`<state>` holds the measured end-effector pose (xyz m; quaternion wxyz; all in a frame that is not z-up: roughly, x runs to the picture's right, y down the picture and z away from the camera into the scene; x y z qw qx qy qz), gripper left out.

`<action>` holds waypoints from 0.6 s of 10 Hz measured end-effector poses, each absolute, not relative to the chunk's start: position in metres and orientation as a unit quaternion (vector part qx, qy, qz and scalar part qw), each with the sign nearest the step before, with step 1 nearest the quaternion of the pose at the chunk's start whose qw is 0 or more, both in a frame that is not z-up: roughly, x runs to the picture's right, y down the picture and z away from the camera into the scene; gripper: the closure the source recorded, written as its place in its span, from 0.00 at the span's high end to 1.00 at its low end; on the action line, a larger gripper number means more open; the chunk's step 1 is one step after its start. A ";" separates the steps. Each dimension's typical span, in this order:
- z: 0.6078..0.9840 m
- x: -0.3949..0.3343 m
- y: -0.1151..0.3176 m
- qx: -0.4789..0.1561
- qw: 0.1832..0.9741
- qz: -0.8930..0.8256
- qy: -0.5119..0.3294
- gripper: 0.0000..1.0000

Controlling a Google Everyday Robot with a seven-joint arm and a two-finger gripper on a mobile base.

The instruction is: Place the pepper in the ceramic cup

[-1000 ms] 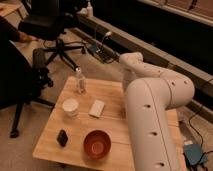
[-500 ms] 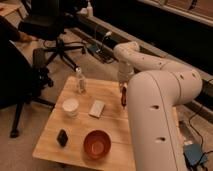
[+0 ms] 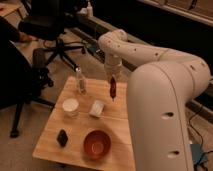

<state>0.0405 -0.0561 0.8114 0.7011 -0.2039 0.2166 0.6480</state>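
- My arm has swung in from the right: a second ago the gripper [image 3: 111, 76] was already over the bench [image 3: 75, 127], further right, and now it hangs above the far middle of it.
- Over the last half second it slid a little further left, carrying the pepper [image 3: 113, 89] with it.
- Gripper pressed together on the pepper's top end; the pepper dangles point-down, clear of the wood.
- That means the pick is done and I'm in the carry; the drop is not yet made.
- The cup [image 3: 70, 106] sits to the left and nearer, well apart from the pepper, with the bottle [image 3: 80, 80] just beyond it. I judge I need more leftward travel, keeping clear of that bottle.
- Hard to make out: my fingertips merge with the wrist and the pepper's top.
- My own arm [image 3: 165, 100] hides the bench's right side.
- I can't see into the cup from here.
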 end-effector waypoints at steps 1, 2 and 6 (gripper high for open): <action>0.804 0.028 -0.062 -0.198 0.708 0.647 0.203 0.00; 0.797 0.008 -0.069 -0.190 0.717 0.645 0.183 0.00; 0.783 -0.050 -0.082 -0.178 0.737 0.640 0.127 0.00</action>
